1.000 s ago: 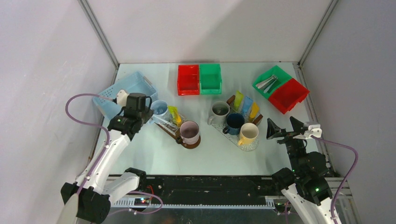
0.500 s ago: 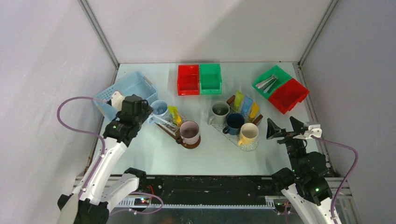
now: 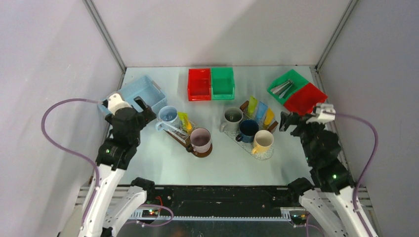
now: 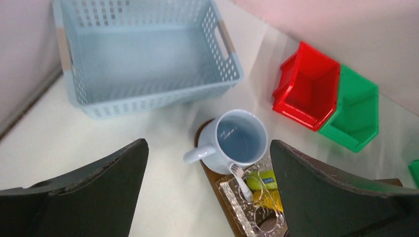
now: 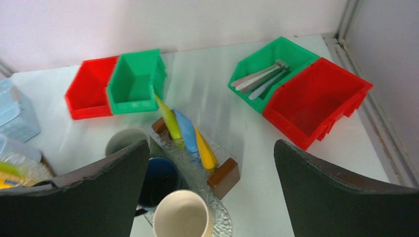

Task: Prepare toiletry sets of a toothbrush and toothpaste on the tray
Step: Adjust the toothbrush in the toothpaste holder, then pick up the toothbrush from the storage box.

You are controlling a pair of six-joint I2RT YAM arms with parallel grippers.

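Observation:
A pale toothbrush lies on the left tray, its head against a light blue mug. Beside it lie a lime green tube and a yellow tube. My left gripper hangs open above and left of them, holding nothing. The right tray carries lime green, light blue and orange-yellow tubes. My right gripper is open and empty above that tray's right end. More toothbrushes lie in the far right green bin.
Light blue mug and pinkish mug stand on the left tray; grey, dark blue and cream mugs on the right one. A blue basket, red bin, green bin and another red bin line the back.
My left gripper opened and drew back to the left. My right arm swung toward the back of the table, still open.

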